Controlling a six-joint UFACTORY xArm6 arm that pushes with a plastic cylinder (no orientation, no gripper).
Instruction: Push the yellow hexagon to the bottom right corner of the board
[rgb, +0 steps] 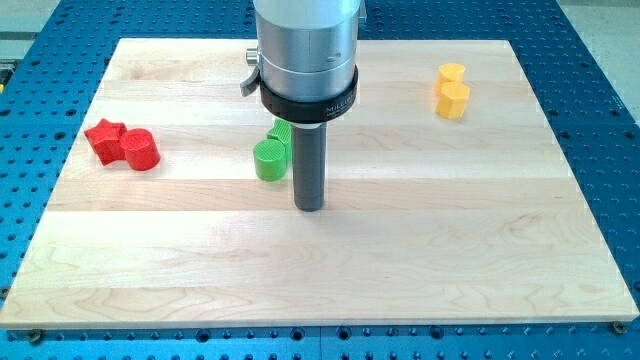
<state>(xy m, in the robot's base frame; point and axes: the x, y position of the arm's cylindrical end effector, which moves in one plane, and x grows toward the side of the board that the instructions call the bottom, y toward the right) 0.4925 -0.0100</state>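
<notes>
Camera view: no claw here, just the tip (309, 207) mid-tabletop (420, 280), holding nothing, beside the green cylinder (269, 160). The yellow hexagon (453, 99), probably touching a second yellow block (451, 73), sits upper right, well apart; a glancing push could drag both.

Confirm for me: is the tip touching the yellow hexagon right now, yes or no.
No: my tip sits mid-board beside the green cylinder, while the yellow hexagon lies far off toward the view's top right, untouched.

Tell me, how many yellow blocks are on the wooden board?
2. A yellow hexagon block sits near the view's top right, and a second yellow block, shape unclear, touches it just above. Others may hide behind the arm. My tip is far to their left, beside the green blocks.
</notes>
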